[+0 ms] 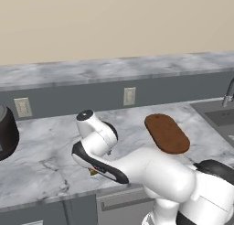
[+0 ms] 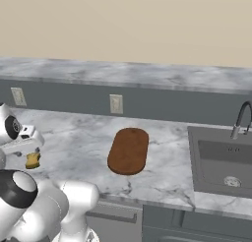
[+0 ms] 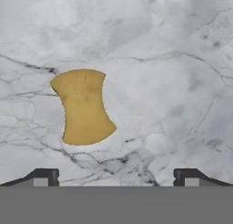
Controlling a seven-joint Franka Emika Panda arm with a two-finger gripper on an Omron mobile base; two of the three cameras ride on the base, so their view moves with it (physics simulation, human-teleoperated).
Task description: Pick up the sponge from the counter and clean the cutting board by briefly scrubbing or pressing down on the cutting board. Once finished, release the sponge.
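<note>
sink (image 2: 221, 160) w/ faucet (image 2: 241, 119), wall outlets (image 2: 116, 104), dark pot (image 1: 5, 133)

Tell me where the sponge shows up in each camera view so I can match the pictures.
Left base view: the sponge peeks out low and left of centre, mostly hidden under the arm.
Right base view: at the far left, on the counter below the hand.
Hand view: left of centre, lying on the marbled stone.
Shared landmark: the cutting board in both base views.
</note>
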